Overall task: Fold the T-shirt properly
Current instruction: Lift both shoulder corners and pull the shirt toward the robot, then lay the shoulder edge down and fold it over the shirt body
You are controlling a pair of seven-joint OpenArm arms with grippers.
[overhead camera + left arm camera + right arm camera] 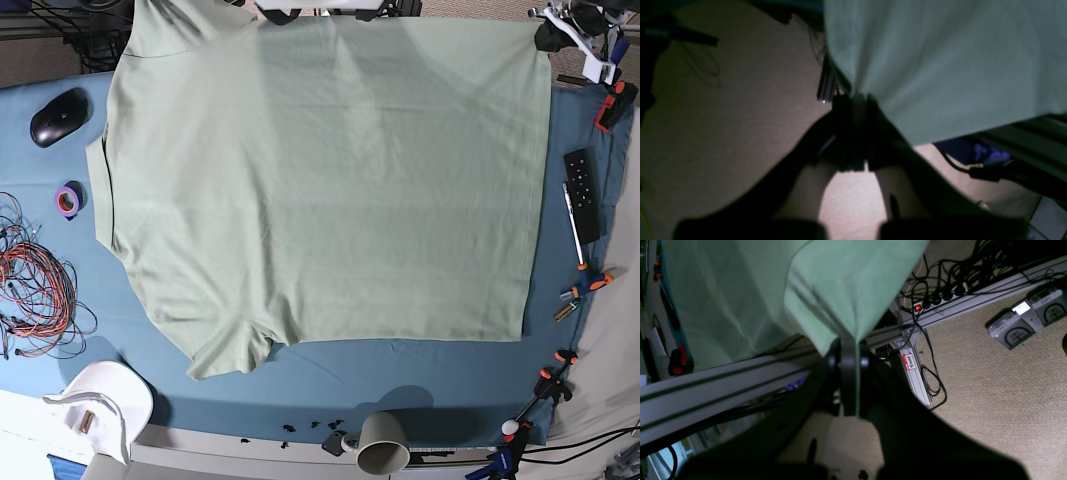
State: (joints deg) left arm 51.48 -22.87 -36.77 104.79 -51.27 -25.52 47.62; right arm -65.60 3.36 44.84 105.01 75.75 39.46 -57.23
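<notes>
Sage-green T-shirt (330, 180) fabric hangs pinched in both the left gripper (853, 100) and the right gripper (849, 343), each clenched on an edge.

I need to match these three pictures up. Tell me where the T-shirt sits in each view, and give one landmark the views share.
Left wrist: the T-shirt fills the upper right, its edge pinched in the left gripper, jaws shut.
Right wrist: it fills the upper left and middle, gathered into the shut right gripper.
Base: it is spread over most of the blue table cloth, held up at the picture's top, collar side at the picture's left.
Shared landmark: the T-shirt's pale green fabric itself.
</notes>
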